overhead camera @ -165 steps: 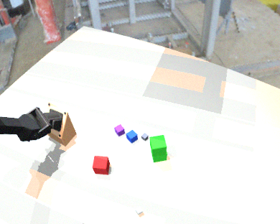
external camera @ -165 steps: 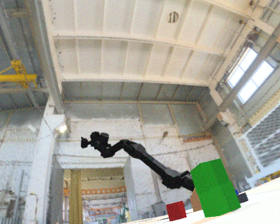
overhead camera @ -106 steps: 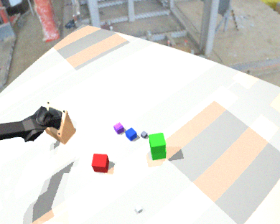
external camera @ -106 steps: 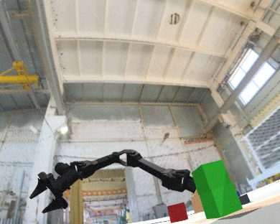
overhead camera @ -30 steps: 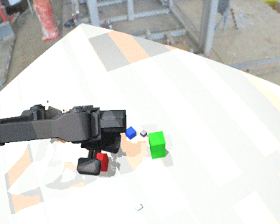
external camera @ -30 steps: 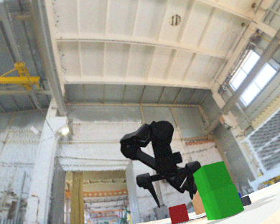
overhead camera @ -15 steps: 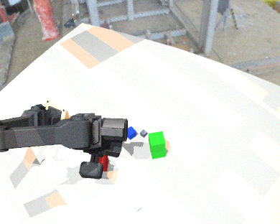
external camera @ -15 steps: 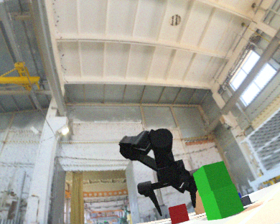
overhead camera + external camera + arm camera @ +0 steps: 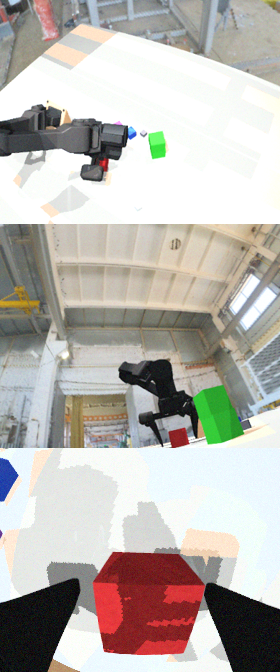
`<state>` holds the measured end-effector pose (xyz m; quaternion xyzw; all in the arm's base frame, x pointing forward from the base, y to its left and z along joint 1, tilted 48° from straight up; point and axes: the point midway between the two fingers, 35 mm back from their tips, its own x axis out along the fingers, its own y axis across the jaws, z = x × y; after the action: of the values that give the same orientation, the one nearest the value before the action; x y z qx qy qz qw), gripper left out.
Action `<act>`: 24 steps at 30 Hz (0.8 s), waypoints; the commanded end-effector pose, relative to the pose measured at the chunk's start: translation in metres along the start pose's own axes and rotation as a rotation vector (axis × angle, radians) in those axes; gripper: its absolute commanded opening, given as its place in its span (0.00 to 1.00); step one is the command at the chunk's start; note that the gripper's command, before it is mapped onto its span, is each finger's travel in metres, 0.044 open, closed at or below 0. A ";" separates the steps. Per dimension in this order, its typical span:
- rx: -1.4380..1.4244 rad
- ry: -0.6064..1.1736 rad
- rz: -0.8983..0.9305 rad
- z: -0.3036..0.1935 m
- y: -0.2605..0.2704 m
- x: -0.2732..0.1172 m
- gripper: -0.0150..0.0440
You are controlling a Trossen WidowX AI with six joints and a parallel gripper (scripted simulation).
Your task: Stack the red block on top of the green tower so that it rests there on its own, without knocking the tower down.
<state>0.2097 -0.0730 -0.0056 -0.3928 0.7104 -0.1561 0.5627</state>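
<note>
The red block (image 9: 104, 164) (image 9: 178, 437) (image 9: 147, 618) sits on the table, partly hidden by the gripper in the top view. My gripper (image 9: 179, 441) (image 9: 143, 588) is open, pointing down low over the table, with one fingertip on each side of the red block. In the wrist view a gap shows between the block and the left fingertip, while the right fingertip looks very near the block's side. The green tower (image 9: 158, 145) (image 9: 219, 418) stands upright, to the right of the gripper in the top view, and looks like two stacked blocks in the exterior view.
A blue block (image 9: 131, 133) (image 9: 6, 479) and a small grey block (image 9: 143, 133) (image 9: 245, 423) lie between the arm and the tower. A magenta block (image 9: 118, 123) is partly hidden behind the arm. A tan piece (image 9: 66, 116) stands behind the arm. A small pale piece (image 9: 138, 207) lies near the front.
</note>
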 end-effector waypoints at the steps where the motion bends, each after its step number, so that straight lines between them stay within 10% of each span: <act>1: -0.005 0.000 -0.006 0.000 -0.001 0.001 1.00; 7: -0.005 0.000 -0.006 0.000 -0.001 0.000 1.00; 16: -0.005 0.000 -0.006 0.000 -0.001 0.000 0.60; 24: -0.005 0.000 -0.006 0.000 -0.001 0.000 0.48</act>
<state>0.2096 -0.0733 -0.0058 -0.3935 0.7102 -0.1561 0.5626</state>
